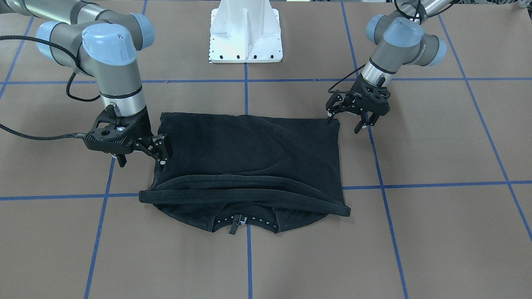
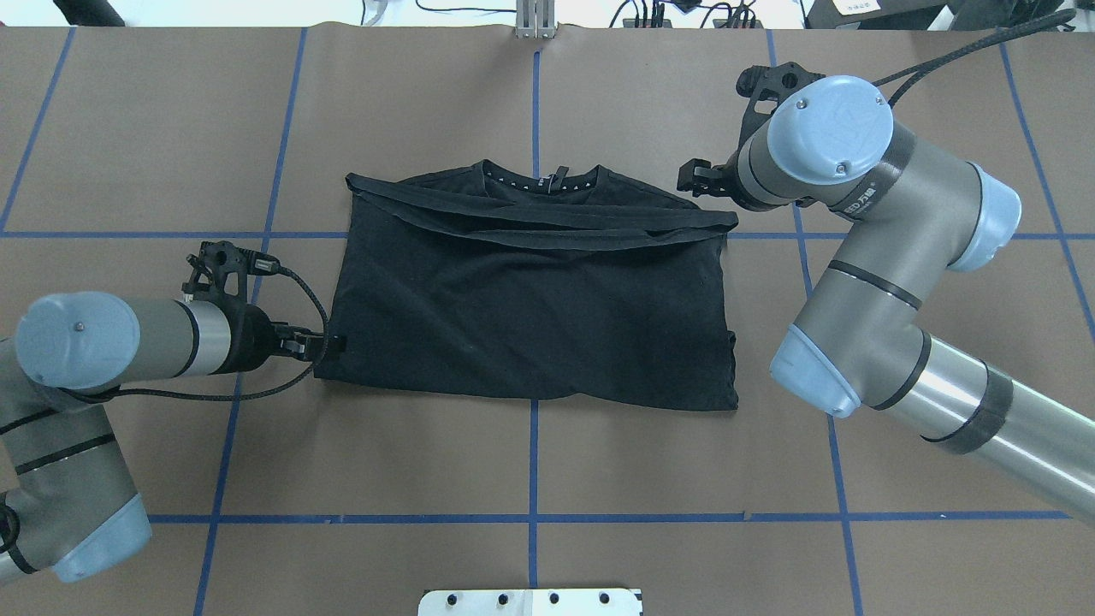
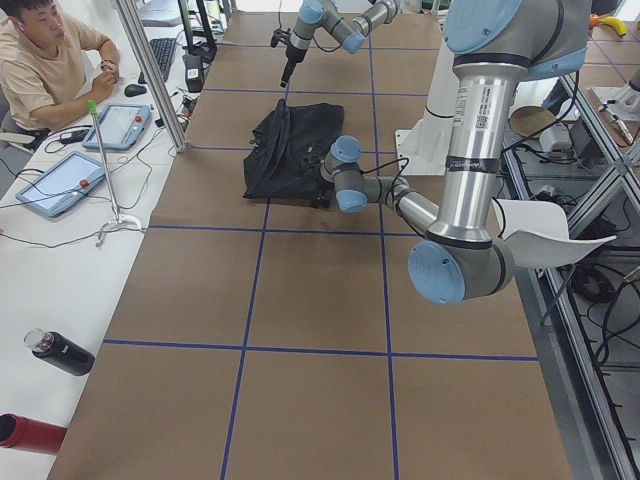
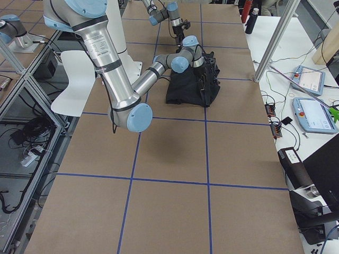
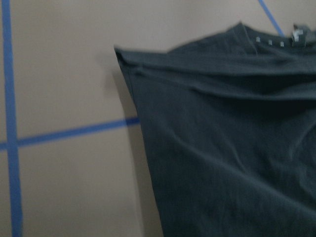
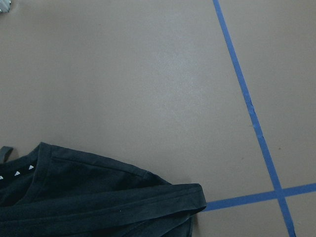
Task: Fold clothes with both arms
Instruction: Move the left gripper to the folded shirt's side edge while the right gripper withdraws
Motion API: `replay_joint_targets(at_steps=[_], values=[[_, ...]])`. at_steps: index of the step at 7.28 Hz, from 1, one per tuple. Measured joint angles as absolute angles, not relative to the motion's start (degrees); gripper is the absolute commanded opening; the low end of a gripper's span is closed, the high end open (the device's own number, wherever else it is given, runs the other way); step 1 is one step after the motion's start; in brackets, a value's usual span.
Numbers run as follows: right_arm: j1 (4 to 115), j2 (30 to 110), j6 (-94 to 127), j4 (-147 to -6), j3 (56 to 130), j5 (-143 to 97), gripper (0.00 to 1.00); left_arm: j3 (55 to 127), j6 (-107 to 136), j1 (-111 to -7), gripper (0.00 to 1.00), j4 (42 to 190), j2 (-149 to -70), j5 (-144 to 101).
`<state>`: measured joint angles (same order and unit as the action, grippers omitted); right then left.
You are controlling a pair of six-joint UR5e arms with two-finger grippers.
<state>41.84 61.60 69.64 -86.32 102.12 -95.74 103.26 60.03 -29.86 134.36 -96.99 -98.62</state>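
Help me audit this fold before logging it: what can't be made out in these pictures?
- T-shirt graphic: no view shows it; folded cloth shows only plain black.
- Right gripper: overhead view, its own wrist covers the fingertips.
- Left gripper: whether a finger touches the shirt corner; front view unclear, side views too small.
- Collar label text: too small everywhere, blurred in left wrist view.

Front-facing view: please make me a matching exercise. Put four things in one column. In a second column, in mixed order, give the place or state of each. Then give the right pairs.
Things:
1. T-shirt
2. left gripper
3. right gripper
4. white pedestal

Places or states:
A. open, beside the shirt's side edge, toward the collar
B. stands at the robot's side, on the centre line
C. open, by the shirt's corner on the robot's side
D. lies folded, collar away from the robot

Pairs: 1-D, 2-C, 3-A, 4-B
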Motion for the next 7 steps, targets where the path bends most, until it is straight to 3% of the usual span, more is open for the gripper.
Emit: replay_joint_targets(at_steps=[2, 4, 6, 7], values=[[41.7, 61.5, 69.8, -86.3, 102.2, -95.7, 1.0, 103.1, 62.7, -26.7, 0.6, 136.1, -96.6, -97.3], [41.7, 61.5, 69.9, -86.3, 102.2, -95.6, 1.0, 103.0, 63.7, -26.0, 0.45, 136.6, -96.5, -97.1], [41.5, 61.5, 69.9, -86.3, 102.2, -95.5, 1.0, 102.9, 63.9, -26.0, 0.0, 136.7, -96.3, -97.1], [41.4, 61.5, 69.9, -86.3, 102.2, -95.1, 1.0, 102.9, 63.8, -26.0, 0.0, 136.8, -96.2, -97.1]])
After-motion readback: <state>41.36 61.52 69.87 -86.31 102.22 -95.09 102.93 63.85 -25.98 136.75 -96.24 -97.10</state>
